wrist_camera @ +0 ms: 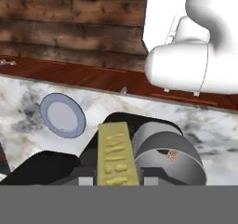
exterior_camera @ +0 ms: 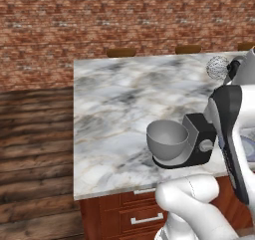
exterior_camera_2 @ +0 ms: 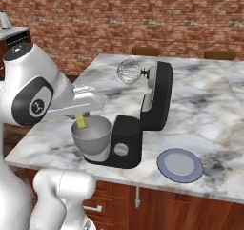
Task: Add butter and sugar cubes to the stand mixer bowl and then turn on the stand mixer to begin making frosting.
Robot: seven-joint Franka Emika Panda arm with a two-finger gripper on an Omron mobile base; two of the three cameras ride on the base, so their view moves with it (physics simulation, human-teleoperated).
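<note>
White-grey marbled counter [exterior_camera_2: 200, 105], red brick wall [exterior_camera_2: 143, 14] behind. One black stand mixer [exterior_camera_2: 155, 98], head tilted back; one deep grey metal bowl [exterior_camera_2: 90, 137] on its base; one flat blue-grey plate [exterior_camera_2: 180, 165] beside it. One pale-yellow butter stick [wrist_camera: 115, 153], clamped in the gripper [exterior_camera_2: 82, 118] up beside the bowl, long axis along the fingers.

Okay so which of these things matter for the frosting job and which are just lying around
For the job:
butter, held in the claw
stand mixer bowl
stand mixer

Just lying about:
blue-grey plate
marble counter
</note>
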